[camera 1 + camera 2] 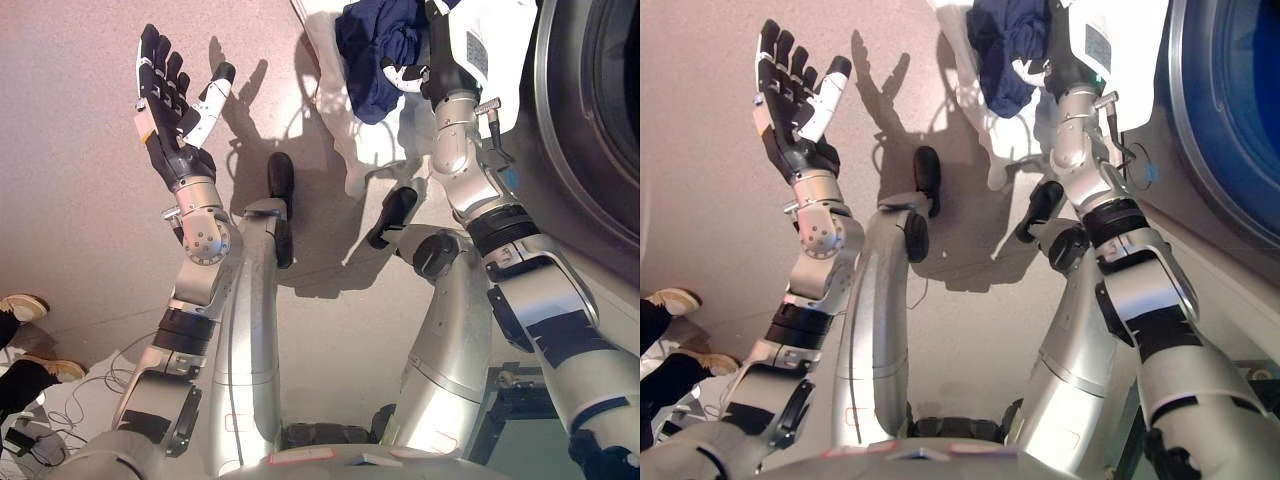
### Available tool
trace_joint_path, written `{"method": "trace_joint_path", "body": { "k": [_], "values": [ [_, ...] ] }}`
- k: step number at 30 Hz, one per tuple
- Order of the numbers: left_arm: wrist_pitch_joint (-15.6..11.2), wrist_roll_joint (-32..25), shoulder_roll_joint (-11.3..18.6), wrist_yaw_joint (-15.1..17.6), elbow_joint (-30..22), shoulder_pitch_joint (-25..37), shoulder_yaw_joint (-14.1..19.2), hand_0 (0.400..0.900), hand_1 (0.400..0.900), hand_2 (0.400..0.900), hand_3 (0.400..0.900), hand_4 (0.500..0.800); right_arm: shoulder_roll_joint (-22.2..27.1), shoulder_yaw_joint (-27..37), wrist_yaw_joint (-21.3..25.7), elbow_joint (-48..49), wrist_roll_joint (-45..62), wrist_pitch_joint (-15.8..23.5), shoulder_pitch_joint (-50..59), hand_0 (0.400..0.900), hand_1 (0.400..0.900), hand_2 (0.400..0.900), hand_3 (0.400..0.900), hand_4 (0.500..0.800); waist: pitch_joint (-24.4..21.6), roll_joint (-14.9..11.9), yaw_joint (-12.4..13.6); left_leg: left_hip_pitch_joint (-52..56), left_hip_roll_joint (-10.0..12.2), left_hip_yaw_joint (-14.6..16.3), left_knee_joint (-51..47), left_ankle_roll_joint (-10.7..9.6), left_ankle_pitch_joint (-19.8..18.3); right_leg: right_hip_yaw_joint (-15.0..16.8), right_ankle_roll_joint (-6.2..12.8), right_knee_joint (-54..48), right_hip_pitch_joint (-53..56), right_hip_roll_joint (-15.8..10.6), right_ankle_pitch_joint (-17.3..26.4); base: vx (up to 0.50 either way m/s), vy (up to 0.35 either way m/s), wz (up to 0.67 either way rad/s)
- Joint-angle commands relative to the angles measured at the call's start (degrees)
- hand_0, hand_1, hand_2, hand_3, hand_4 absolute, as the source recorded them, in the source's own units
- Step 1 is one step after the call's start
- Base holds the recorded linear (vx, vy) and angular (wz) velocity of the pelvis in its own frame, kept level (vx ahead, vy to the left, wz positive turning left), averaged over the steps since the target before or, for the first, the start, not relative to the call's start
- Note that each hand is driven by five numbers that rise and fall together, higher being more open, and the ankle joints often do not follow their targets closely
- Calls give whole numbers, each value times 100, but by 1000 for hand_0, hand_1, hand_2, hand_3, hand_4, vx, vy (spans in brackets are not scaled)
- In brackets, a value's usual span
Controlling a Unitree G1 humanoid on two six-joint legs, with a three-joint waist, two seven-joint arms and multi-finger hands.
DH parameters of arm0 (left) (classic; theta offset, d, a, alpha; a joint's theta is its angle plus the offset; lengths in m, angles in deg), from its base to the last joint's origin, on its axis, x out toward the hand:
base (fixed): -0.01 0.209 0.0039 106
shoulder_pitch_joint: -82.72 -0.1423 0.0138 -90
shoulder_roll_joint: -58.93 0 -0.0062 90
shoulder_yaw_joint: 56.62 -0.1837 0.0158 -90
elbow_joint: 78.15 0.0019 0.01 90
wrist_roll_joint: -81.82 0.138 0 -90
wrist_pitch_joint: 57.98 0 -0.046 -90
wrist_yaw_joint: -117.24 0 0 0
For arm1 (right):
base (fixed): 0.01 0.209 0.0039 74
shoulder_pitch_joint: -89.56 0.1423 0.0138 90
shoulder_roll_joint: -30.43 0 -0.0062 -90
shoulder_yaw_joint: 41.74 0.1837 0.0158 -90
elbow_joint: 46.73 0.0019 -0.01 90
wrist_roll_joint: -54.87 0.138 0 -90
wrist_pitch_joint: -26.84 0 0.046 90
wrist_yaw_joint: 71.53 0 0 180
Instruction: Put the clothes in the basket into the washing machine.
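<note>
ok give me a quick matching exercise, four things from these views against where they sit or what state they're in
Things:
1. left robot hand
2. right robot hand
3. dark blue crumpled cloth garment
4. round washing machine door opening

States or places:
A. along the right edge of the view
B. raised over bare floor, fingers straight, holding nothing
C. bunched at the top centre, lying on the white surface
D. fingers open at the cloth

Pairs: 1-B, 2-D, 3-C, 4-A
</note>
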Motion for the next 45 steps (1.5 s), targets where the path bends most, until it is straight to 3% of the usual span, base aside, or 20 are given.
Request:
{"method": "trace_joint_path", "body": {
  "k": [1, 16, 17, 18, 19, 28, 32, 37, 45],
  "values": [
    [-430, 145, -68, 14, -288, -340, 132, 900, 900, 900, 900, 800, -455, -277, 10, 153, -87, 430, -155, 900, 900, 900, 900, 800, -731, -31, 159, 78, -137, -465, -316, -152, -318, 203, 715, -487, -438, 108, 467, -1, -20, 4],
    [-378, 158, -84, -36, -163, -283, 126, 900, 900, 900, 900, 800, -789, -483, -406, 345, -123, 589, -555, 900, 900, 900, 900, 800, -738, -79, 102, 181, -107, -444, -485, -168, -284, 142, 719, -693, -281, 193, 478, 0, 1, 0],
    [-378, 159, -85, -39, -163, -285, 120, 900, 900, 900, 900, 800, -804, -487, -417, 323, -123, 591, -557, 853, 853, 853, 853, 772, -735, -75, 100, 184, -104, -440, -493, -170, -282, 136, 718, -702, -271, 189, 479, -5, 16, -3],
    [-381, 160, -103, -38, -147, -271, 108, 900, 900, 900, 900, 800, -847, -488, -423, 267, -127, 600, -576, 433, 433, 433, 433, 520, -740, -70, 97, 199, -103, -431, -521, -173, -273, 123, 720, -723, -253, 184, 484, -6, 19, -4],
    [-386, 157, -103, -37, -134, -268, 116, 900, 900, 900, 900, 800, -861, -492, -435, 260, -112, 611, -587, 400, 400, 400, 400, 500, -743, -71, 98, 206, -100, -429, -537, -173, -267, 117, 721, -732, -246, 194, 486, -5, 14, -4],
    [-378, 187, -116, -36, -113, -249, 114, 900, 900, 900, 900, 800, -897, -469, -451, 328, -120, 638, -688, 400, 400, 400, 400, 500, -796, -105, 66, 352, -81, -419, -737, -200, -234, 49, 728, -940, -64, 235, 503, 0, 0, 0],
    [-360, 236, -109, -2, -150, -252, 181, 900, 900, 900, 900, 800, -693, -312, -329, 634, -234, 618, -751, 400, 400, 400, 400, 500, -824, -157, 10, 462, -66, -408, -830, -213, -230, 3, 734, -1070, 62, 275, 511, 0, 0, -1],
    [-320, 360, -62, 88, -241, -279, 355, 900, 900, 900, 900, 800, -108, 235, 1, 1447, -479, 532, -933, 400, 400, 400, 400, 500, -873, -269, -168, 579, -23, -367, -956, -216, -247, -39, 746, -1225, 199, 352, 529, -6, 5, -9],
    [-219, 514, -9, 153, -262, -298, 492, 900, 900, 900, 900, 800, 208, 1255, 258, 2654, -217, 663, -1600, 400, 400, 400, 400, 500, -940, -383, -381, 825, 63, -290, -1268, -216, -234, -123, 779, -1586, 467, 514, 614, -12, 22, -13]
  ]
}}
